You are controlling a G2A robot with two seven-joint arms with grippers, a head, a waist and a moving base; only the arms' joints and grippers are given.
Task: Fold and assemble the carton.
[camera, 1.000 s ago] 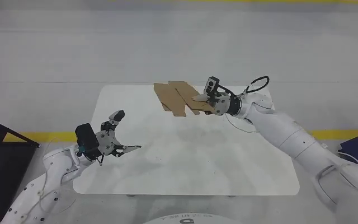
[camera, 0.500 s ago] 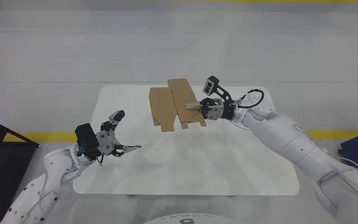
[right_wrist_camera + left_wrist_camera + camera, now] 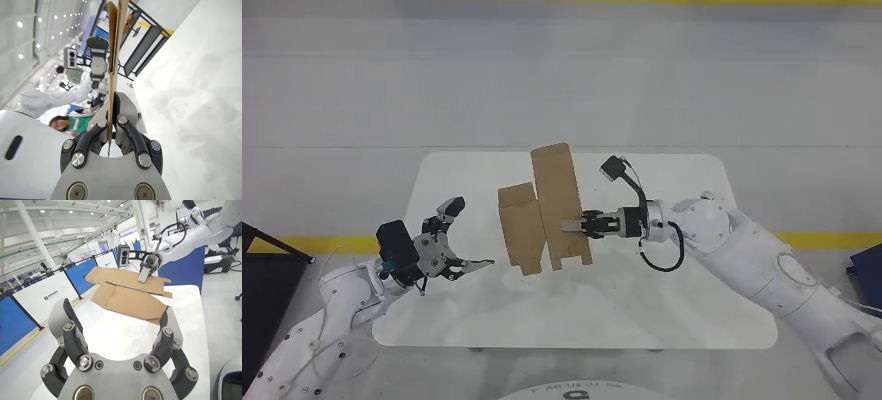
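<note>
A flat, unfolded brown carton (image 3: 542, 207) hangs above the middle of the white table (image 3: 642, 300). My right gripper (image 3: 575, 227) is shut on its right edge; in the right wrist view the carton (image 3: 112, 56) is seen edge-on, pinched between the two fingers (image 3: 122, 109). From the left wrist view the carton (image 3: 128, 291) spreads out level in the air with the right gripper (image 3: 143, 276) clamped on its far side. My left gripper (image 3: 457, 262) stays open and empty over the table's left part, a short way left of the carton, its fingers (image 3: 70, 313) spread wide.
The table's bare white surface lies under and around the carton. A yellow floor line (image 3: 822, 240) shows on both sides of the table. Blue and white barrier panels (image 3: 47, 291) stand in the hall beyond the table.
My right arm has carried the carton from the table's far edge toward the middle and nearer the left gripper, turning it as it went. The left arm has kept still.
</note>
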